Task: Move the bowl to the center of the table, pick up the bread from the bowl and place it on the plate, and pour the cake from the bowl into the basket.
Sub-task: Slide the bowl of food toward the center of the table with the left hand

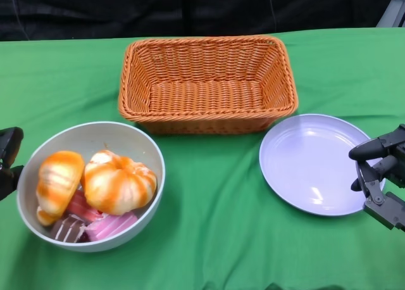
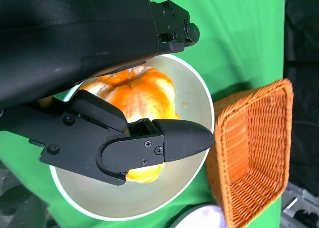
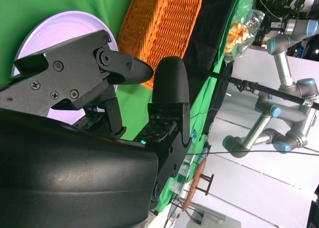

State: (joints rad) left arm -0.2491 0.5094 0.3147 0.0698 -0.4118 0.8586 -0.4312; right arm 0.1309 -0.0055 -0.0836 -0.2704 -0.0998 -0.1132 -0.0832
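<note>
Green cloth desk: bowl sits left, unmoved. Left hand beside its rim, right hand by the plate, left spread, right shut, both empty. Next: grip rim, slide centreward.

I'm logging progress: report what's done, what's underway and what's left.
Done: nothing. The bowl sits at the table's left, breads and cake inside; plate and basket are empty. Underway: the left robot hand is at the bowl's rim, holding nothing; the right robot hand is over the plate's edge. Every step remains.

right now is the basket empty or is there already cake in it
Empty. The head view shows only bare wicker inside the basket; the bread and the cake lie in the bowl.
</note>
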